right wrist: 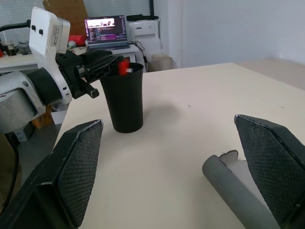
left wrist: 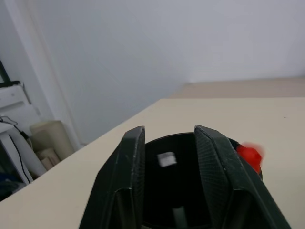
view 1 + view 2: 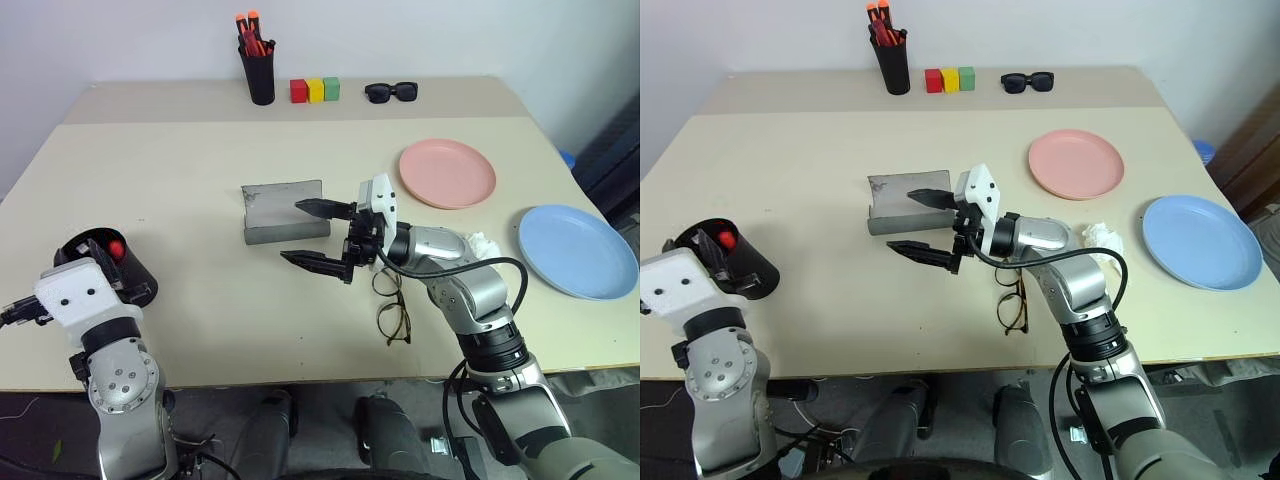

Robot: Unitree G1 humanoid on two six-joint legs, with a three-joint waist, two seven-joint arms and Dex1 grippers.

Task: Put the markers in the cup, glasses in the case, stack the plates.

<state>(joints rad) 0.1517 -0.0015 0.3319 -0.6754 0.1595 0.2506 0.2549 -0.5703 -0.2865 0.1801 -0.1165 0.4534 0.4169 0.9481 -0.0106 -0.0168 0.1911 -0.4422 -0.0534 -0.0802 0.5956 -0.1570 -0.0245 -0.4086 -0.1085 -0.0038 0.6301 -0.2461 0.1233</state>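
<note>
L gripper (image 2: pixel 169 157), fingers slightly apart, over black cup (image 1: pixel 123 98) w/ red-capped marker (image 3: pixel 116 247) inside; R gripper (image 3: pixel 318 234), fingers wide apart, beside open grey case (image 3: pixel 284 211).

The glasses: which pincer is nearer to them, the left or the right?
Right. The right pincer hangs open above the table beside the case, just past the glasses. The left pincer is far off, at the cup.
</note>
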